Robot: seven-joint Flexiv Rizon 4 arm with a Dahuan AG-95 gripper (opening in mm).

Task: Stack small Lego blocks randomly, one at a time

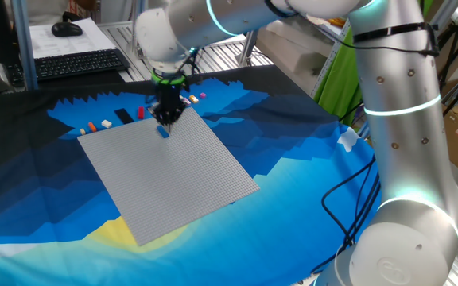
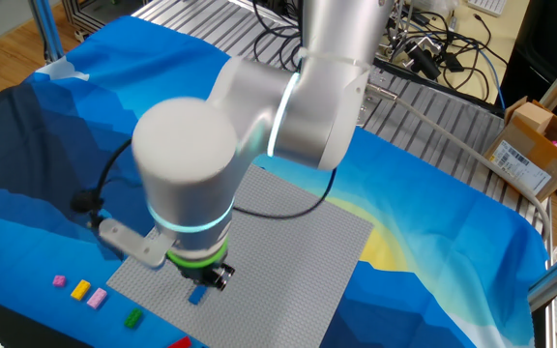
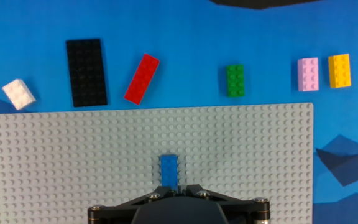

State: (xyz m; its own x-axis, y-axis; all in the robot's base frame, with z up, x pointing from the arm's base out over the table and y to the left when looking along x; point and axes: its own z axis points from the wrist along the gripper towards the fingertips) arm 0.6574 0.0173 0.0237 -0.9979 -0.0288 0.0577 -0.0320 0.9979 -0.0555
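Right at the near edge of the hand view sits the pincer (image 3: 169,191), pointing straight down with its fingers drawn together on the near end of a blue Lego block (image 3: 169,170). That block lies on the grey studded baseplate (image 3: 73,149), its long side running away from the fingers, most of its length showing just beyond the tips. In one fixed view the same blue block (image 1: 164,132) shows directly under the pincer (image 1: 165,121), near the far edge of the baseplate (image 1: 173,175); in the other fixed view it peeks out beneath the pincer (image 2: 204,280) beside the arm's green ring.

Beyond the baseplate's far edge — on the blue cloth covering the table (image 3: 191,31) — the other pieces lie in a loose row, all apart from the pincer. From left: a white block (image 3: 19,93), tilted; a flat black rectangular piece (image 3: 86,72); a red block (image 3: 142,78), leaning at an angle; a green block (image 3: 235,81); a pink block (image 3: 307,74) and a yellow block (image 3: 339,70) just beside each other. At the left border a sliver of orange shows, too cut off to read further.

Farther back in one fixed view, a keyboard (image 1: 78,63) and a mouse (image 1: 67,29) rest past the cloth.
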